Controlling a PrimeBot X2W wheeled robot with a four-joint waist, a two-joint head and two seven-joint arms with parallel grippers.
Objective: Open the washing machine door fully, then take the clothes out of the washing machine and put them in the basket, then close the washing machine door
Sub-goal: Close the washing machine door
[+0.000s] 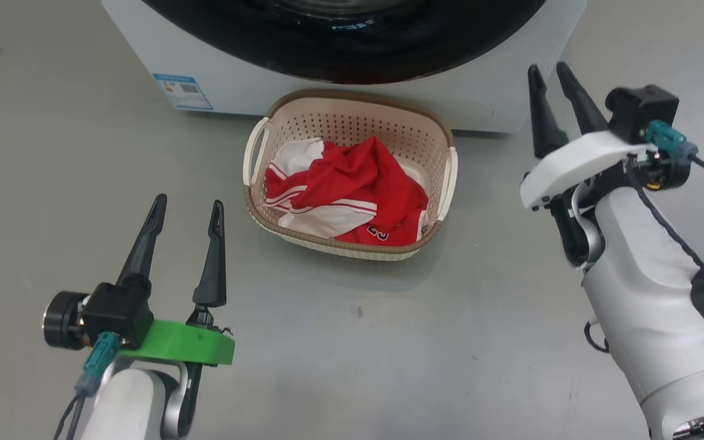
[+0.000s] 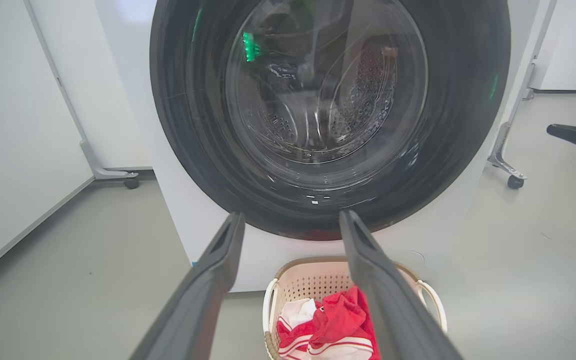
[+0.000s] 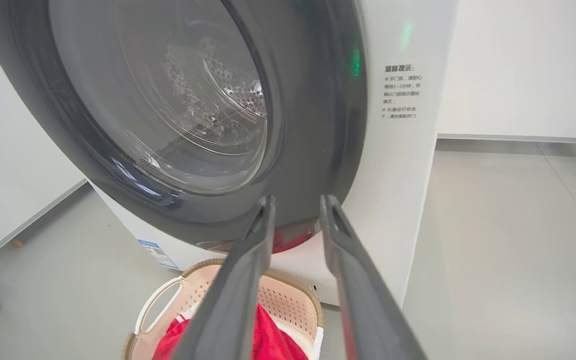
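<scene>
Basket point(image 1: 352, 99) sits just before the washing machine point(image 1: 144, 55), clothes point(image 1: 352, 183) heaped inside. Its long axis runs roughly along the machine's front, a handle at each end. Washing machine door point(image 2: 325, 95), above basket: shut. Left gripper point(image 1: 188, 201), left of basket: fingers spread wide, empty. Right gripper point(image 1: 548, 66), right of basket: fingers narrowly parted, empty, touching nothing.

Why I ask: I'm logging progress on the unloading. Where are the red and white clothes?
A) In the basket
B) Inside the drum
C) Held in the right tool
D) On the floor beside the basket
A: the clothes lie heaped inside the basket, which stands on the floor in front of the washing machine.
</scene>
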